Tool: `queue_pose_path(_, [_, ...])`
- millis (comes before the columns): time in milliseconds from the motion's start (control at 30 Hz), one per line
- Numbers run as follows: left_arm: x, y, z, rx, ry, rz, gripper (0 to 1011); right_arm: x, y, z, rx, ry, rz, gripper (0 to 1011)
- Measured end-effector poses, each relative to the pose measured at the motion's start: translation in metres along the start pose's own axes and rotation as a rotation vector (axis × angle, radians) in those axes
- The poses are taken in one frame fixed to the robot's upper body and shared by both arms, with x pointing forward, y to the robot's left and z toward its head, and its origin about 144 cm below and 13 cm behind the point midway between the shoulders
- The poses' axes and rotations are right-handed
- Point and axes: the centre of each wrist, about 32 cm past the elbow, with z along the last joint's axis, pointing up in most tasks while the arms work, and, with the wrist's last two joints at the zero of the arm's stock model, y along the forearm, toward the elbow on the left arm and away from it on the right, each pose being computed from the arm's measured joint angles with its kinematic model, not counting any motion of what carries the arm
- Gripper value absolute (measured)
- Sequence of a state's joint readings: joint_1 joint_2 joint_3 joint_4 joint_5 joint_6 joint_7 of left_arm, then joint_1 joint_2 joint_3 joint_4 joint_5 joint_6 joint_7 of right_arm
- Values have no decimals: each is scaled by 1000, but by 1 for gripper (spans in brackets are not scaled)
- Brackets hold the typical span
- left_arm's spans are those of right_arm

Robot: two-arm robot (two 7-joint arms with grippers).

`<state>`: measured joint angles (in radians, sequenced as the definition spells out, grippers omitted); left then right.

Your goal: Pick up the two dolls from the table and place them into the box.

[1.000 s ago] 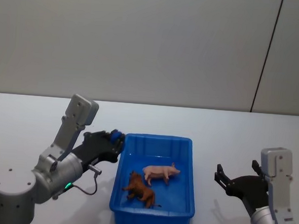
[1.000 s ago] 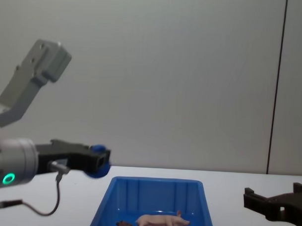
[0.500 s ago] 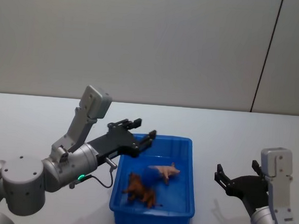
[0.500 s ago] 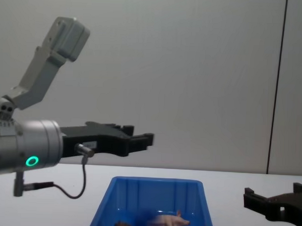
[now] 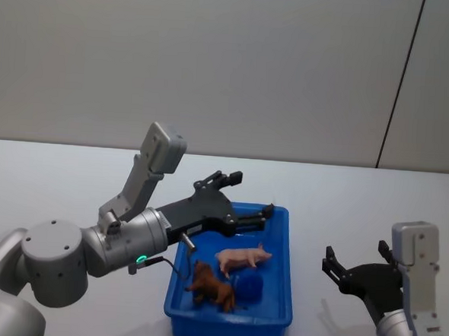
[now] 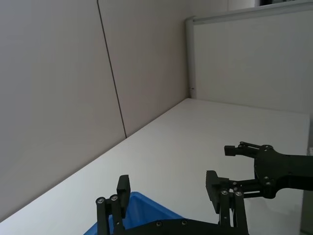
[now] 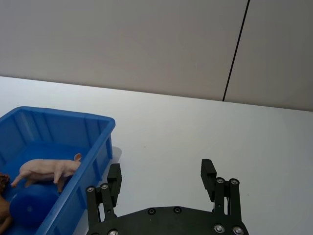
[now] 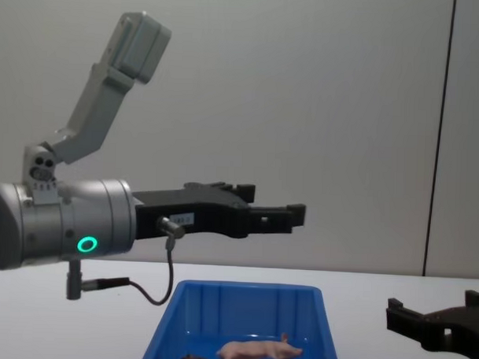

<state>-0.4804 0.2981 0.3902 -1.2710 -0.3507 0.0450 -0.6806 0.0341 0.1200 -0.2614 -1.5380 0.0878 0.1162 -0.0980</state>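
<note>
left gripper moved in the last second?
Yes. The left gripper went from the box's left rim to above its far end, now open.

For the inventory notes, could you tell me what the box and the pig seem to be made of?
Box: apparently moulded plastic, bright blue with a slight sheen and ribbed inner walls. Pig: likely rubbery or hard plastic, matte pale pink with a smooth moulded body; which one is unclear.

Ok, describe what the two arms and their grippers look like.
Left arm: a thick silver-grey cylinder with a glowing green ring light, a light grey boxy module on an angled bracket, and a thin black cable looping underneath. Left gripper: matte black, with flat, blocky fingers. Right arm: grey, with a similar boxy module. Right gripper: black, with round silver screws at the finger joints.
</note>
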Motion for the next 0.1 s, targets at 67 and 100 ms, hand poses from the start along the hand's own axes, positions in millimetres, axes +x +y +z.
queue_pose_path(67, [0, -2, 0, -4, 1, -11, 997, 0, 0, 0, 0, 0, 0, 1001])
queue_pose_path(100, [1, -3, 0, -8, 2, -20, 1001, 0, 0, 0, 0, 0, 0, 1001])
